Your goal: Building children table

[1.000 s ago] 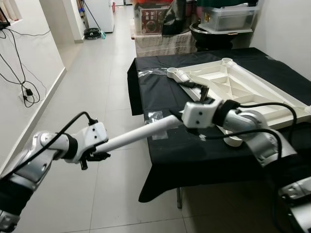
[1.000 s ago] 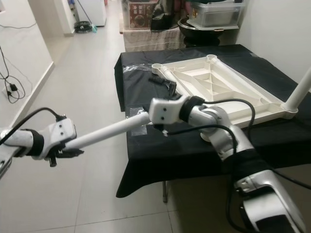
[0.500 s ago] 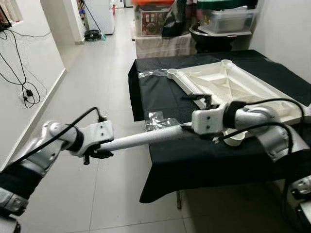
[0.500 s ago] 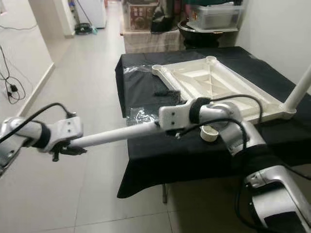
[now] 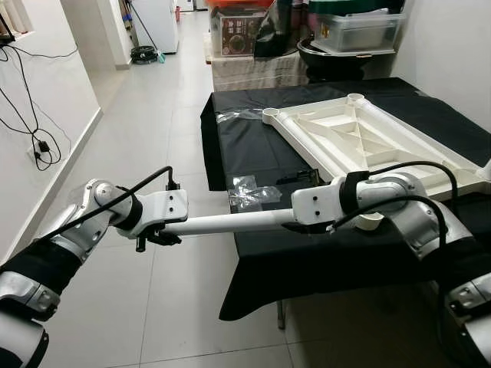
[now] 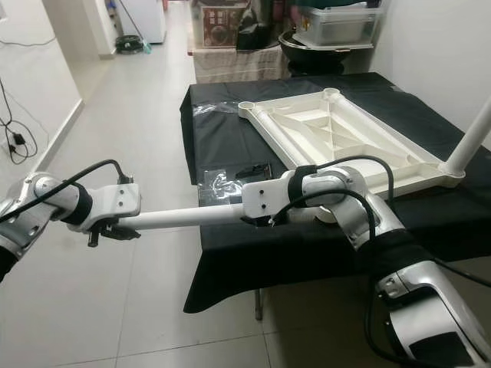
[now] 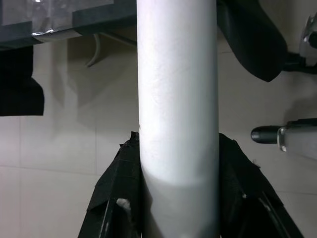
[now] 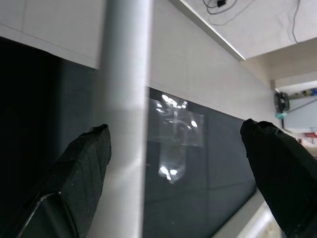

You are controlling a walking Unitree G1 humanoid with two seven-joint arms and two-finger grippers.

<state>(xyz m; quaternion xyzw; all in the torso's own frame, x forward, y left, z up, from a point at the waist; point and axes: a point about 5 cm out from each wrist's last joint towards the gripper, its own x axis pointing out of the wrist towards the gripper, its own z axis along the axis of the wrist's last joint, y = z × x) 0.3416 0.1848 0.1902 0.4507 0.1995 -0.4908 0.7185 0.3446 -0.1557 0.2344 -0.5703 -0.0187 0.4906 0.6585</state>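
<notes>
A white table leg point(image 5: 230, 223) hangs level over the floor beside the black-clothed table point(image 5: 253, 146). My left gripper point(image 5: 156, 236) holds its outer end; in the left wrist view both black fingers point(image 7: 116, 191) press on the leg point(image 7: 178, 99). My right gripper point(image 5: 296, 227) is at the leg's table end. Its fingers point(image 8: 79, 168) stand wide apart, with the leg point(image 8: 124, 114) resting against one of them. The white tabletop point(image 5: 360, 138) lies upside down on the cloth. Another leg point(image 6: 476, 138) stands upright in its near right corner.
A crumpled clear plastic bag point(image 5: 249, 192) lies near the table's front left edge. A white round part point(image 5: 374, 221) sits behind my right forearm. Boxes point(image 5: 360, 31) stand beyond the table. Cables point(image 5: 38, 146) hang on the left wall.
The leg was tilted up toward the table; its table end has come down, so it lies level. My left gripper has moved slightly closer to the table.
</notes>
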